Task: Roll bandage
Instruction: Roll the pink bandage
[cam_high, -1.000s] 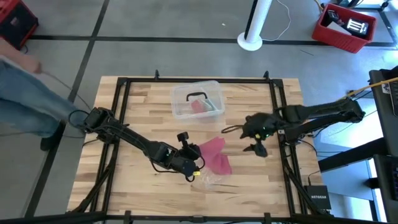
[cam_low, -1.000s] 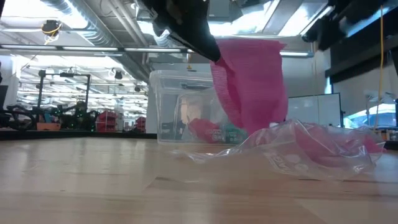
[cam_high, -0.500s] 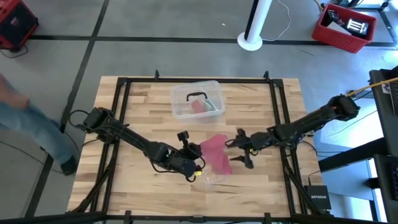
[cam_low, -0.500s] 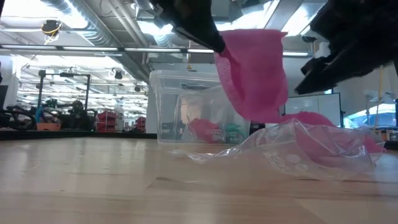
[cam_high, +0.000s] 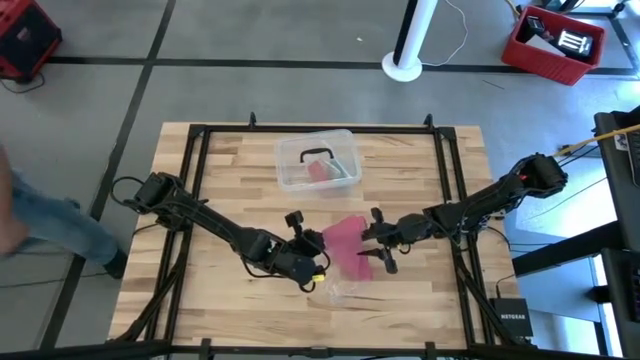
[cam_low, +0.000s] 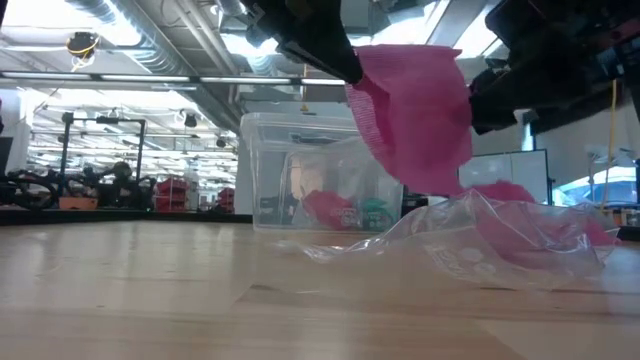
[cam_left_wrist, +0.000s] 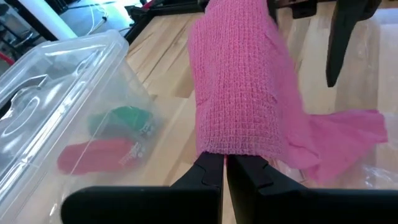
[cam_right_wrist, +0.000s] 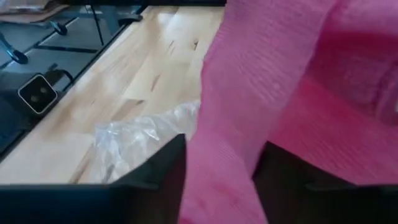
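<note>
**Second grip arrives on the hanging bandage**

Fingers of the left gripper (cam_left_wrist: 224, 163) are pressed together on one end of the bandage (cam_high: 345, 243), pinching it and holding it off the table so the pink strip hangs as a wide sheet in the low view, its free end trailing down to the wood. On either side of that hanging sheet sit the fingers of the right gripper (cam_high: 377, 247), partly apart with the fabric between them; whether they have bitten yet cannot be told from the right wrist view.

What changed: a second ago the right gripper stood well off to the side with its fingers wide; it has since swung in to the strip and begun closing. That likely means the strip is about to be held at two points, which rolling needs.

Just below the grippers lies the crumpled clear wrapper (cam_low: 500, 240), with part of the bandage resting under it. Farther beyond stands the clear plastic box (cam_high: 316, 160) with pink and green contents.
</note>
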